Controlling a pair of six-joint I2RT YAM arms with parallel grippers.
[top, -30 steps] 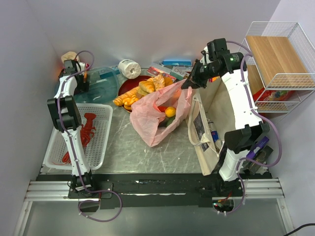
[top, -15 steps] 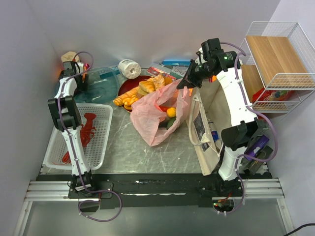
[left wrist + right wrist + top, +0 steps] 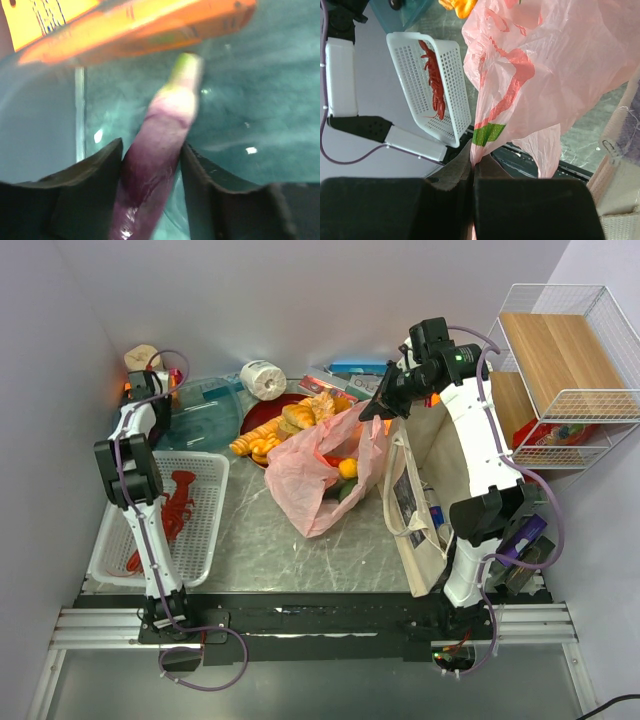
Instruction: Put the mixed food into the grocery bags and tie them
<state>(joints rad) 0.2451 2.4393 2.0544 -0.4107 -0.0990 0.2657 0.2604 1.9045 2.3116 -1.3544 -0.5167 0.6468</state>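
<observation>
Pink bag (image 3: 300, 485), lemon (image 3: 347, 469) inside, lobster (image 3: 178, 502) in basket (image 3: 203, 542)

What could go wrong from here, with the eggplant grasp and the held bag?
The left gripper pinches a glossy, tapering eggplant, which could swivel or slip out on lifting. The right gripper holds the pink bag by only a thin pinch of film, which might tear or slide free and let the bag's mouth collapse.
</observation>
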